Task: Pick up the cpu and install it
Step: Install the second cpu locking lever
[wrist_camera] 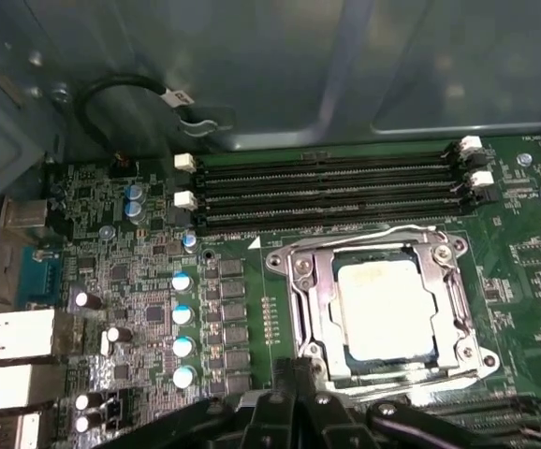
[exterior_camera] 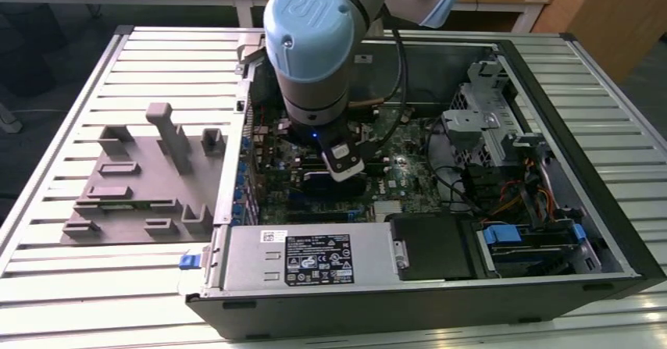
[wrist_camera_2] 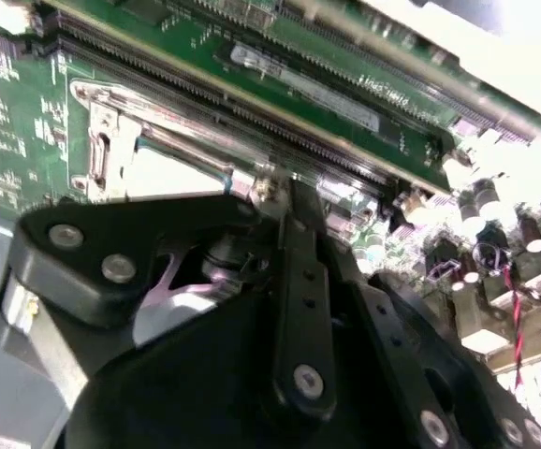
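Observation:
The cpu (wrist_camera: 383, 309), a flat square chip with a silvery top, lies in its socket on the green motherboard (wrist_camera: 130, 271), framed by the socket's shiny metal bracket (wrist_camera: 300, 309). My gripper (wrist_camera: 296, 374) is low over the board at the bracket's near edge, beside the cpu and apart from its top plate. Its black fingers stand together with nothing between them. In the second wrist view the gripper (wrist_camera_2: 272, 187) ends bluntly by the bracket's corner. In the exterior view the gripper (exterior_camera: 344, 173) reaches down into the open computer case (exterior_camera: 583, 208).
Black memory slots (wrist_camera: 327, 187) run just beyond the socket. A black cable (wrist_camera: 111, 98) loops by the case wall. A grey tray with upright blocks (exterior_camera: 136, 185) lies at the exterior view's left of the case. Power supply (exterior_camera: 302, 259) and drive cage (exterior_camera: 490, 122) crowd the case.

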Robot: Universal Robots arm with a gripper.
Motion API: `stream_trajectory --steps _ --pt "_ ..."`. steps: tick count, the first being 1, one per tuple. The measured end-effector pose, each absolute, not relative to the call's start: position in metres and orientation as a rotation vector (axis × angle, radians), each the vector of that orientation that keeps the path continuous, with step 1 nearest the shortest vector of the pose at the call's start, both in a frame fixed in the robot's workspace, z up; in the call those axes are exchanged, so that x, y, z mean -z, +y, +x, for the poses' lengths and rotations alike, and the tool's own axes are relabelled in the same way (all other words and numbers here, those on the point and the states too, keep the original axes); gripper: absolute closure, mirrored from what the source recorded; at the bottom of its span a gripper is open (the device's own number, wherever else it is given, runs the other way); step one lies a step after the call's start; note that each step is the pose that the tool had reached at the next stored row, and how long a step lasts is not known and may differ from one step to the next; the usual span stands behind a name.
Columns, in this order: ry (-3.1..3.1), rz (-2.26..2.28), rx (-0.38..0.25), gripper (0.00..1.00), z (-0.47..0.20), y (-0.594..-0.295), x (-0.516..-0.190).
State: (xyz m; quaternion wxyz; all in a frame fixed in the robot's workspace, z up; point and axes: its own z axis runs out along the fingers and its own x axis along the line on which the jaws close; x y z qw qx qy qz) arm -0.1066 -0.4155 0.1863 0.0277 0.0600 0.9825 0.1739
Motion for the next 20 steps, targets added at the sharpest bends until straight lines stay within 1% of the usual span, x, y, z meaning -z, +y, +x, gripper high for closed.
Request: stream_trajectory --steps 5,14,17,20 --pt "3.033 0.185 -0.536 0.89 -0.107 -0.416 -0.191" --pt "3.034 0.187 -0.528 0.89 -0.107 -0.416 -0.217" --pt "3.036 0.190 -0.502 0.89 -0.106 -0.415 -0.224" --pt "3.042 0.195 -0.445 0.89 -0.105 -0.415 -0.225"
